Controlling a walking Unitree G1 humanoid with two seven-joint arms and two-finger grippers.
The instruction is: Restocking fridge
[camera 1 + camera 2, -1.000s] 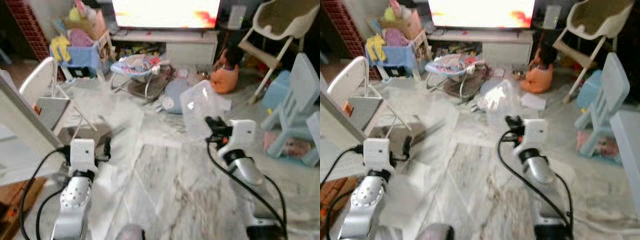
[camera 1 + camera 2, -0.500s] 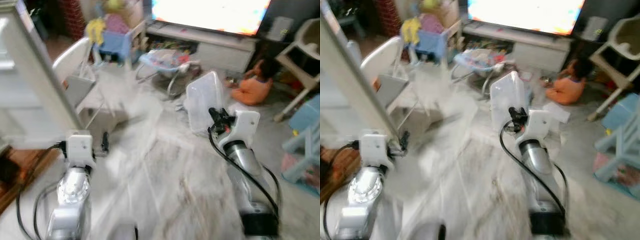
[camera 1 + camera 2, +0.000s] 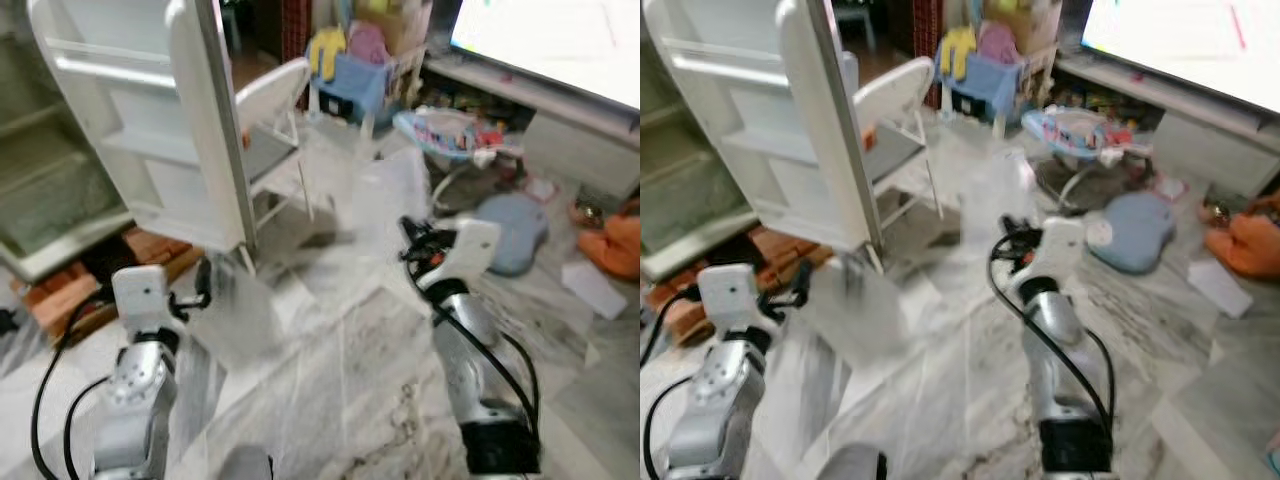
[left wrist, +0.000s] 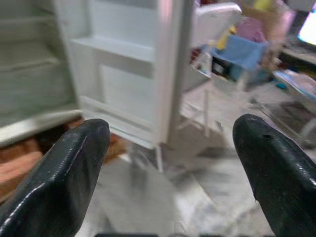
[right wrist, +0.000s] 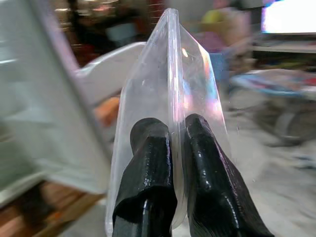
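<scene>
A white fridge (image 3: 70, 120) stands open at the robot's left, its inner shelves pale and, as far as the blur allows, bare; its door (image 3: 190, 110) swings out toward the room with door shelves that look bare too. The marble floor (image 3: 350, 390) runs across the whole scene, with reddish bricks (image 3: 100, 280) lying under the fridge's front edge. Far off at the right a bright television screen (image 3: 560, 45) glows above a low white cabinet (image 3: 570, 120). Beside the fridge door stands a white folding chair (image 3: 275, 120), and behind it a blue toy bin (image 3: 355, 75) holds soft toys in yellow and pink, too blurred to name. A baby bouncer (image 3: 450, 135) sits on the floor before the cabinet, a grey-blue cushion (image 3: 510, 230) lies near it, and something orange (image 3: 620, 240) shows at the right edge. The right gripper (image 5: 170, 143) is raised ahead of the robot, between the chair and the cushion in the head views, its jaws clamped together on the edge of a clear plastic container (image 5: 170, 98); the container stands on edge above the fingers, see-through, with nothing visible inside it. The left gripper (image 4: 168, 143) is held low and points at the fridge door's lower corner, its jaws wide apart and holding nothing.
</scene>
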